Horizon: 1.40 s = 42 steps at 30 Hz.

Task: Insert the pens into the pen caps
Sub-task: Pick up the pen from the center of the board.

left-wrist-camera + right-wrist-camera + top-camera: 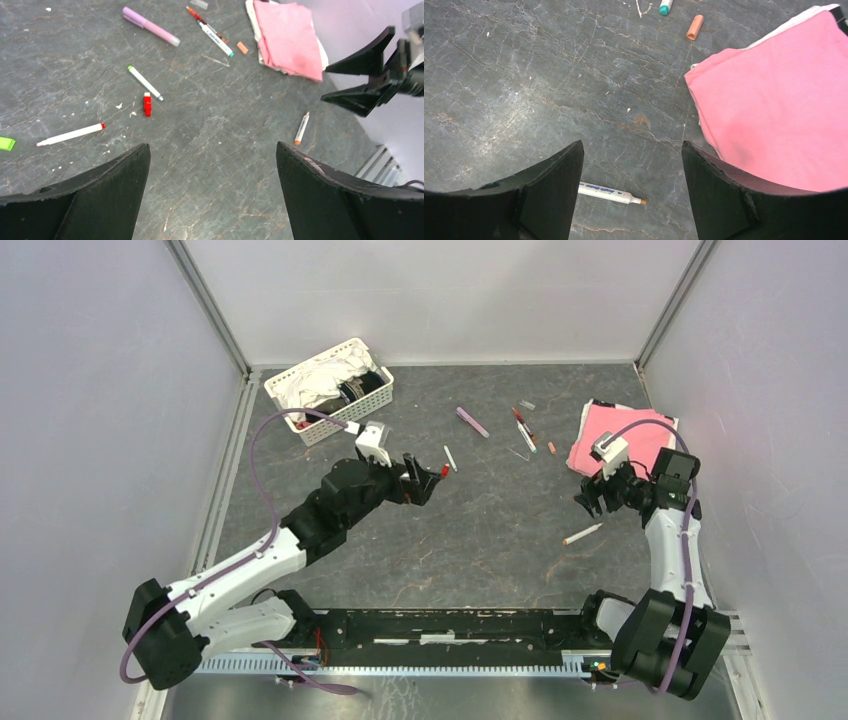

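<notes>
We see the left gripper (212, 150) spread and empty, a red pen cap (147, 104) just to the right of it; the right gripper (631, 147) is also spread, with an orange-tipped pen (611, 194) below its fingers.

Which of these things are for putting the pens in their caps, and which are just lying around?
For the job:
red-tipped pen, green-ended pen, purple pen, teal-tipped pen, orange-tipped pen; red cap, green cap, orange cap.

Just lying about:
pink cloth, white basket, thin sliver.
</notes>
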Available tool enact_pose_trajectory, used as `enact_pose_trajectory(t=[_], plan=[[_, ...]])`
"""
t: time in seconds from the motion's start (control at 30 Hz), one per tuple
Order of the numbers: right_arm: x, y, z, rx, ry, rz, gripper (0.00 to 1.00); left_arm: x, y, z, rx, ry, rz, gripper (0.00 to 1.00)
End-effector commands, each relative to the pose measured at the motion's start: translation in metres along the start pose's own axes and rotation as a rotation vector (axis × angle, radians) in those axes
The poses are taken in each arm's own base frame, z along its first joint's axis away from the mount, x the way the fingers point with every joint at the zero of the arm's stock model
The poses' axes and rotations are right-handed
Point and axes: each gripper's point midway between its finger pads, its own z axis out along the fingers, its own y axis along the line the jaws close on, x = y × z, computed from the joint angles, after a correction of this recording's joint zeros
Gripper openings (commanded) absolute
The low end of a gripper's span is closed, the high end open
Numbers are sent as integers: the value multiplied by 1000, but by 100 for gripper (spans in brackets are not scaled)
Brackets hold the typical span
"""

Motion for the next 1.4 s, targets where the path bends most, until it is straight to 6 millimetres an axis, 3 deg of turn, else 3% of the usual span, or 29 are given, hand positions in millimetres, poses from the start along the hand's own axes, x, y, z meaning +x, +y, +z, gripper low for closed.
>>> enact_pose_trajectory(t=[0.0,0.13,0.17,0.37,0.63,0.77,0.9,1.17,1.37], plan=[[-1,4,-9,23,16,-9,78,-38,-19,0,32,-56,-84,100],[-9,3,-11,22,-11,-6,78,-56,-12,9,-95,-1,-85,100],[-12,4,-11,18,-22,-4,78,-72,-14,11,-128,-1,-81,100],[-21,6,-10,3,-65,24,78,-88,2,19,-334,60,-113,100],[-23,8,-5,-4,-96,68,78,-127,-11,2,-344,-25,-225,100],[-22,8,-7,5,-90,68,79,-129,-15,-1,-291,-55,-210,100],[-21,8,-8,16,-90,61,79,-148,-20,-7,-313,-88,-296,100],[-20,8,-5,22,-102,81,79,-204,-31,-47,-323,-250,-549,97],[-12,11,-4,35,-91,83,79,-216,-43,-62,-265,-274,-671,97]])
